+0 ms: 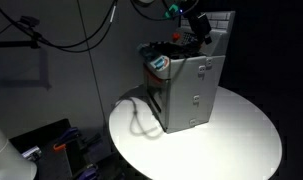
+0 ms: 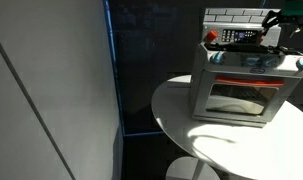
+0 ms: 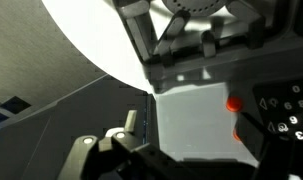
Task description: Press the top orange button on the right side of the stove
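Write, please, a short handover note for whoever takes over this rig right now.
Gripper: hangs over the stove, close to its tiled back panel; open or shut cannot be told.
Stove: stands on the round white table. Two orange buttons show in the wrist view beside the dark keypad.
Done: the gripper is over the stove; no touch on a button shows.
Left: line up on the top orange button, press it, lift off.

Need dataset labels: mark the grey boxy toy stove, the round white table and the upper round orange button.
Grey boxy toy stove point(image 2: 241, 97): exterior view, front oven window.
Round white table point(image 1: 246, 135): exterior view, bare top beside stove.
Upper round orange button point(image 3: 234, 103): wrist view, its face.
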Controlling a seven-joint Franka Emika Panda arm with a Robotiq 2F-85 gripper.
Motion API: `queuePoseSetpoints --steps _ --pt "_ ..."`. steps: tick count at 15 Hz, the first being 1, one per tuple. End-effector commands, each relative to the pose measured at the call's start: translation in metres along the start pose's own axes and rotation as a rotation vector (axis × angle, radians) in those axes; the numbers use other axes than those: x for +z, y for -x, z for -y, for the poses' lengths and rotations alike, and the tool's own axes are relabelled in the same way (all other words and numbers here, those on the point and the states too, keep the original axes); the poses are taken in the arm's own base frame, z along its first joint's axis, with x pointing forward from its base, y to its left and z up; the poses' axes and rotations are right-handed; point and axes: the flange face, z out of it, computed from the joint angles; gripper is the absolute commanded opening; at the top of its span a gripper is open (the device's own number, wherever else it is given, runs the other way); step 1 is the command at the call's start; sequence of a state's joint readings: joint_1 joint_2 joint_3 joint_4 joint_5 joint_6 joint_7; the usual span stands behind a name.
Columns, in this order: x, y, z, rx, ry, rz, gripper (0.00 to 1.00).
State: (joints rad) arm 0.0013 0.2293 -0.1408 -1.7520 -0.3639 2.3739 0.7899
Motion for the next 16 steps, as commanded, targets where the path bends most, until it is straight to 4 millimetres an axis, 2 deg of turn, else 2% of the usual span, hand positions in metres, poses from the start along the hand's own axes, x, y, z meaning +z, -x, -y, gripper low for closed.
queuePoseSetpoints --steps 1,16 --pt "-0.004 -0.005 0.001 0.018 0.013 -0.01 1.0" --pt "0.009 -0.012 0.003 0.019 0.005 -0.034 1.0"
